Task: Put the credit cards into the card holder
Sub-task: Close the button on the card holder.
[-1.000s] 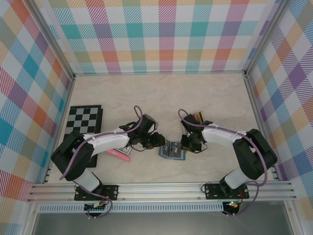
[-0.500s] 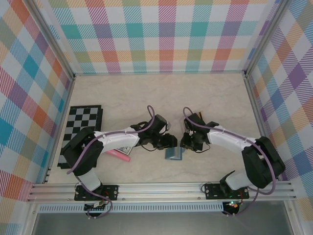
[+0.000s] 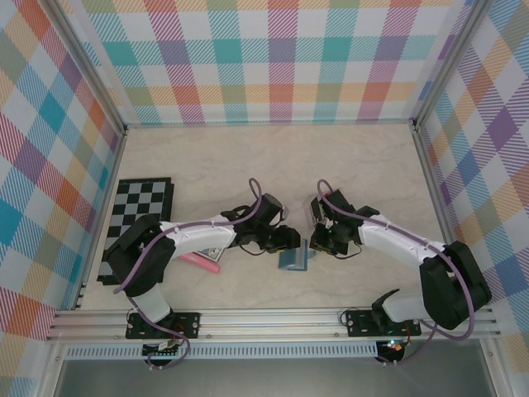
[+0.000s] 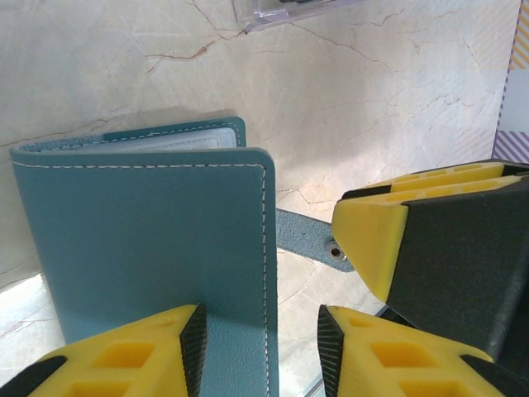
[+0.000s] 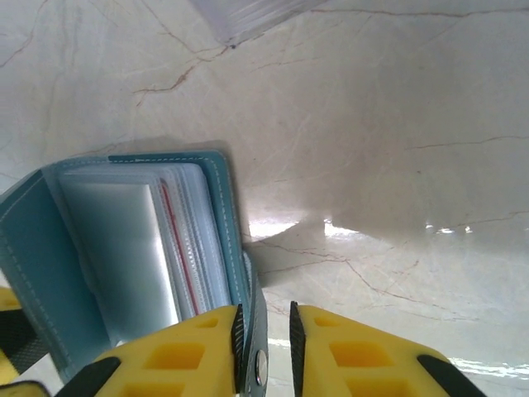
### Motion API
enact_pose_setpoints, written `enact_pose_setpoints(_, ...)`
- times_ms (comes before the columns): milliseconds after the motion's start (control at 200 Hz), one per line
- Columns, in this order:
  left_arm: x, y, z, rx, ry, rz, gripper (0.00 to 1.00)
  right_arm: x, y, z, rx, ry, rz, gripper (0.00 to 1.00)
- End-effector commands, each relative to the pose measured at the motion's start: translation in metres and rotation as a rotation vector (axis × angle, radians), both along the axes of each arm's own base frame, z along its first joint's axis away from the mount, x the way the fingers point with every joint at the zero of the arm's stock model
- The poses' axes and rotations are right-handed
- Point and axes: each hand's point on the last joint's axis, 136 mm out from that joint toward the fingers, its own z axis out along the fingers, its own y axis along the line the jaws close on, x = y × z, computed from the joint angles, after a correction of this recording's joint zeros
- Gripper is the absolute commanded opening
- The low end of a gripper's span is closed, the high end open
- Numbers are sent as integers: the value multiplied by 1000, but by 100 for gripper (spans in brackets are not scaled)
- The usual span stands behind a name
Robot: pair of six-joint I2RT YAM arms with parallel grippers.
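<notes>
The teal card holder (image 3: 295,259) lies half folded on the table between my two grippers. In the left wrist view its cover (image 4: 149,240) faces me. Its free edge lies between the fingers of my left gripper (image 4: 260,322), which is open with a gap on the right side. My right gripper (image 5: 264,318) is narrowly open around the snap strap (image 5: 258,331). The strap rests on the left pad and clear of the other. The holder's clear sleeves (image 5: 140,248) fan open, and a thin red edge (image 5: 178,248) shows in one. The loose credit cards are hidden.
A chessboard (image 3: 136,217) lies at the left. A pink stick (image 3: 202,261) lies beside my left arm. A clear plastic piece (image 4: 281,8) sits on the table beyond the holder. Plaid walls close in three sides, and a metal rail (image 3: 273,322) runs along the near edge.
The card holder lay open and flat a second ago and now lies half folded. My left gripper moved right to its cover, and my right arm swung out to the right.
</notes>
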Motion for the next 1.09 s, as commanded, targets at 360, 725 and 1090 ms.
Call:
enact_pose_setpoints(360,-1,-2,-5,14,5,-5,42,-20,5,4,58,46,67,22)
enact_pose_setpoints(725,-1,-2,-6,16,7,-5,41,-24,1,5,38,54,81,20)
enact_pose_setpoints(1090,-1,-2,-7,18,9,-5,41,-28,4,4,61,69,89,17)
